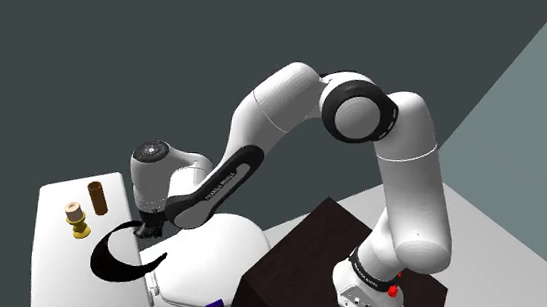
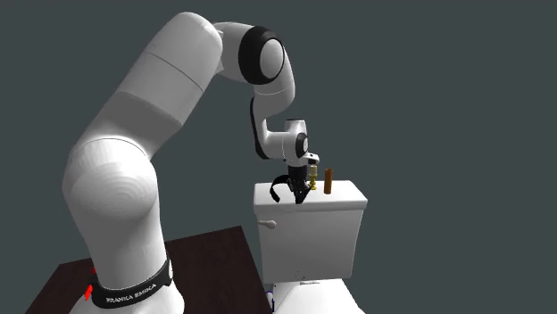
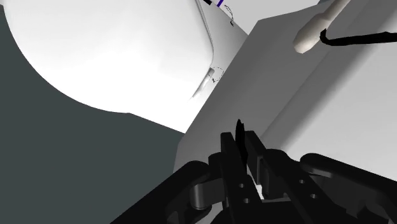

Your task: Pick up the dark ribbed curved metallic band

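Gripper (image 3: 239,144): fingers clamped on the band's thin edge.
Band (image 1: 105,255): hanging over the tank lid (image 1: 55,201).
Risk: gripped near one end, it may swing, slip free and fall off the lid.

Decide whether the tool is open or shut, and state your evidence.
Shut on the band. In the wrist view the tool clasps the band's thin dark edge between its two fingers.
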Available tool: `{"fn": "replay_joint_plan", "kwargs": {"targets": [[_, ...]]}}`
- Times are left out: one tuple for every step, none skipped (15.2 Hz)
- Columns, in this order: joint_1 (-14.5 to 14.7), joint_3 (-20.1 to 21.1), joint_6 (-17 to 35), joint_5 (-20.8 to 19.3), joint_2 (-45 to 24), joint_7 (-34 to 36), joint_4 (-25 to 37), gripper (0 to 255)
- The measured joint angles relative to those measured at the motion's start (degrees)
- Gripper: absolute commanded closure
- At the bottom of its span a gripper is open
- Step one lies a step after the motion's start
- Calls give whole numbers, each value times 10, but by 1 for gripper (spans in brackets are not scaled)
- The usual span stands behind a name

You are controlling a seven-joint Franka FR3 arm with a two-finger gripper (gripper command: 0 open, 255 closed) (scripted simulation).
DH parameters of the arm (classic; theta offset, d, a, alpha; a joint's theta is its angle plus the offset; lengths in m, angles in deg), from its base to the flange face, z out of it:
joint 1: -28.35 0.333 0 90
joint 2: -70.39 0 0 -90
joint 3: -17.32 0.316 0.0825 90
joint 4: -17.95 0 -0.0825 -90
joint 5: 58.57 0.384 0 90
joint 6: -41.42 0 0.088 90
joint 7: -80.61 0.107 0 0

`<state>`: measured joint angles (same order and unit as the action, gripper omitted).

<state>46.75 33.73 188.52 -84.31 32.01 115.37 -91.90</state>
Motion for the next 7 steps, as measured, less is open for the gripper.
{"fn": "replay_joint_plan", "kwargs": {"targets": [[-2, 3, -4, 3, 7, -1, -3, 255], [-4, 6, -10, 6, 14, -4, -5, 255], [-7, 9, -14, 9, 22, -7, -7, 255], [-9, 13, -21, 13, 29, -10, -8, 255], [-10, 15, -25, 16, 33, -12, -8, 255], [-12, 17, -29, 18, 38, -13, -9, 255], [-13, 19, -32, 20, 43, -14, -11, 255]]}}
